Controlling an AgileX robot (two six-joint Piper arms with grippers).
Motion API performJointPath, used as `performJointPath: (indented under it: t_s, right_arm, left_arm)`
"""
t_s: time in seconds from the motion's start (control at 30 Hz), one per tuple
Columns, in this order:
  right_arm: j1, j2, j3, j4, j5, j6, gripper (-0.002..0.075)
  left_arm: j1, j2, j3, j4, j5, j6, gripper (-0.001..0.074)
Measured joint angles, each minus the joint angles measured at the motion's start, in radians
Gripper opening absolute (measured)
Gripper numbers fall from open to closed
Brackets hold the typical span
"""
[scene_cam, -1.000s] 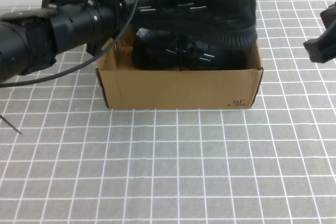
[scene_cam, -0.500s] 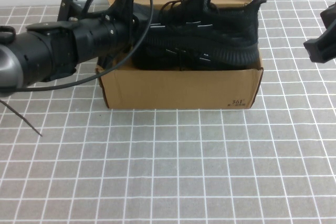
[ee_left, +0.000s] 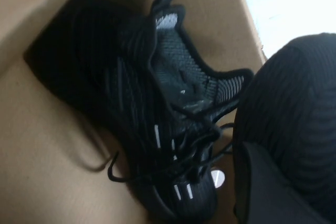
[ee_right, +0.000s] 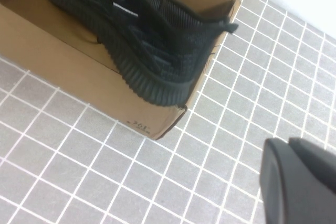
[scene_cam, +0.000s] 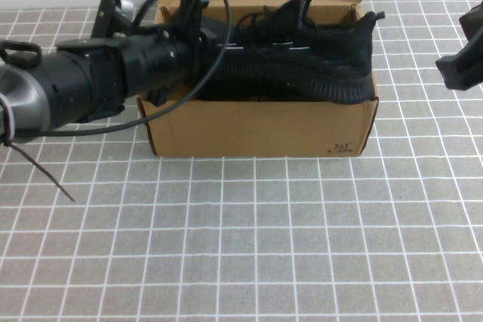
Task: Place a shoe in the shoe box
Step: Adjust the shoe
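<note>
The left end effector (scene_cam: 198,24) was at the box's (scene_cam: 256,127) left end, pinching the toe of the shoe (scene_cam: 302,58). The shoe lay along the box's top, its sole on the front wall's rim and its heel over the right front corner. The mate (ee_left: 157,114) lay inside on the box floor. The right end effector (scene_cam: 460,65) hung at the worktop's (scene_cam: 241,246) right edge, well apart from the box; its fingers could not be made out.
</note>
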State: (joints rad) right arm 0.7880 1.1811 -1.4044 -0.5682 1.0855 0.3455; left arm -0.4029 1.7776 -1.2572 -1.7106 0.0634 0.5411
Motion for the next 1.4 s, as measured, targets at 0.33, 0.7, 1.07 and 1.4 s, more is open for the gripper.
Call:
performJointPath:
  t_s: [0.33, 0.7, 1.07, 1.4]
  right_arm:
    - [0.000, 0.000, 0.000, 0.000, -0.005, -0.013, -0.0016]
    - [0.000, 0.072, 0.000, -0.013, -0.064, -0.013, -0.0016]
    - [-0.028, 0.089, 0.000, -0.036, -0.143, 0.003, -0.0016]
    - [-0.318, 0.269, -0.272, 0.331, -0.137, -0.268, -0.0016]
  left_arm:
    - [-0.006, 0.002, -0.002, -0.007, -0.021, 0.038, 0.0165]
    - [-0.006, 0.012, -0.002, -0.007, -0.072, -0.028, 0.0165]
    - [-0.006, 0.020, -0.002, -0.011, -0.080, -0.052, 0.0165]
    - [-0.006, 0.020, -0.002, -0.011, -0.048, -0.048, 0.0165]
